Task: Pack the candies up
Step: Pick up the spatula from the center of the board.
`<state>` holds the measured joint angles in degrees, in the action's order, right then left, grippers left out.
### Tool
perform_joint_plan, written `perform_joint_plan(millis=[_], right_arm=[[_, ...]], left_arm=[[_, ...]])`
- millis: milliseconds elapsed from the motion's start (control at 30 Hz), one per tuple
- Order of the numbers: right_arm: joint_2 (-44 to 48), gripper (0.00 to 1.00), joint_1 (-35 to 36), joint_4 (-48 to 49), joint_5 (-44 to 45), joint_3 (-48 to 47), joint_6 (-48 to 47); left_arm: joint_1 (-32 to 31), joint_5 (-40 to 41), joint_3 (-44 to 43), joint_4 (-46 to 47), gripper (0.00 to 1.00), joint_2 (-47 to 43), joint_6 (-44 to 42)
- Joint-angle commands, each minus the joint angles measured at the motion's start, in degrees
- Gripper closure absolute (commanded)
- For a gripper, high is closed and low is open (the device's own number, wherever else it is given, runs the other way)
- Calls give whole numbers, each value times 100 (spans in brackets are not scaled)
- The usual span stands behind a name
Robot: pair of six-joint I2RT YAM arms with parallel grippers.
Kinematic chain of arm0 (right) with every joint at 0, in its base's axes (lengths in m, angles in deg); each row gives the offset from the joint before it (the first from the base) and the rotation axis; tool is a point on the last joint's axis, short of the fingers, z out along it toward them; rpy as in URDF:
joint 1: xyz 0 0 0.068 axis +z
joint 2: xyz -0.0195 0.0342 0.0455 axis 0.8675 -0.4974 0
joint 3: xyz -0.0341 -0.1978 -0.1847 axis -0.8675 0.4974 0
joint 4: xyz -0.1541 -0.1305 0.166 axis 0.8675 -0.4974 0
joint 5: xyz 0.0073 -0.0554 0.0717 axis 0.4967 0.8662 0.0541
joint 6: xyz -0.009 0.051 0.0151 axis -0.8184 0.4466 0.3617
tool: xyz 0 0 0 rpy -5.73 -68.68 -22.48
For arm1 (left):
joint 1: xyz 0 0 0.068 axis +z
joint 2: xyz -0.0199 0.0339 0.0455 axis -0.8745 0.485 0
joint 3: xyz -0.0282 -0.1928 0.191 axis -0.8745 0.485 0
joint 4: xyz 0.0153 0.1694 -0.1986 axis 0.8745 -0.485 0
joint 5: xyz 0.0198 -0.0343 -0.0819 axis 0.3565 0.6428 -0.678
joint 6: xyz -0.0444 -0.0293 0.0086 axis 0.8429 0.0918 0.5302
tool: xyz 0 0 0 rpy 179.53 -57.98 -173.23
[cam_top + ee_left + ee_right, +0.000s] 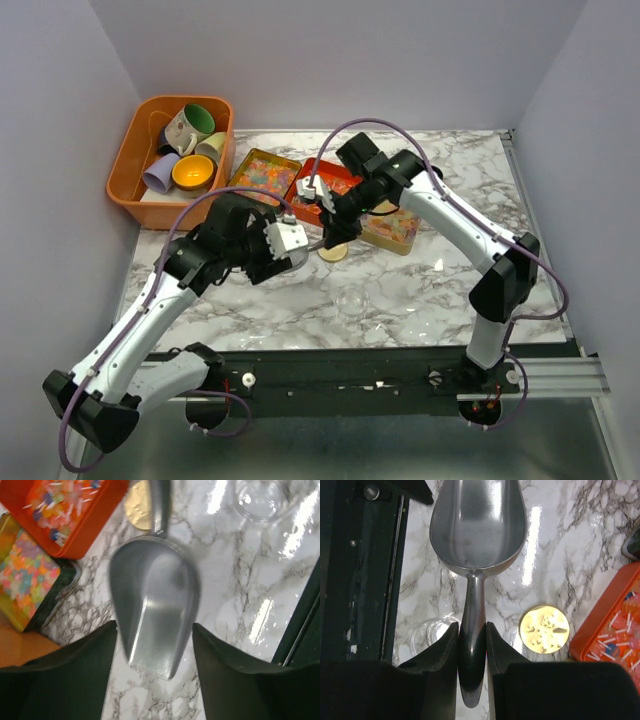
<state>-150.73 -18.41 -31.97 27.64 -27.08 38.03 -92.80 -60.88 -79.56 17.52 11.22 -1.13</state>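
The candies lie in open tins at the back: a yellow tin [262,172], a red tin [322,183] and a third tin [392,228] half hidden by my right arm. The left wrist view shows candies in the red tin [65,510] and the yellow tin [27,575]. My right gripper [472,627] is shut on the handle of a metal scoop [477,525], which is empty. My left gripper [155,625] is open, its jaws wide on either side of the scoop's bowl [155,600]. A small clear glass jar [352,300] stands empty on the marble.
A flat gold disc [333,252] lies by the red tin; it also shows in the right wrist view [544,629]. An orange bin [128,165] with several mugs stands at the back left. The black rail [365,580] runs along the table's near edge.
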Motion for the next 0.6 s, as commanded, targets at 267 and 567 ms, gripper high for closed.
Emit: perform_joint_plan(millis=[267,567], right_arm=[[2018,100,-783,179,350,1403,246],[3319,100,-801,1516,763,2574,1257]], left_arm=[[1748,-913,-114,1273,16,-18,3667],[2654,-4614,447,3379,35,1267,6408]])
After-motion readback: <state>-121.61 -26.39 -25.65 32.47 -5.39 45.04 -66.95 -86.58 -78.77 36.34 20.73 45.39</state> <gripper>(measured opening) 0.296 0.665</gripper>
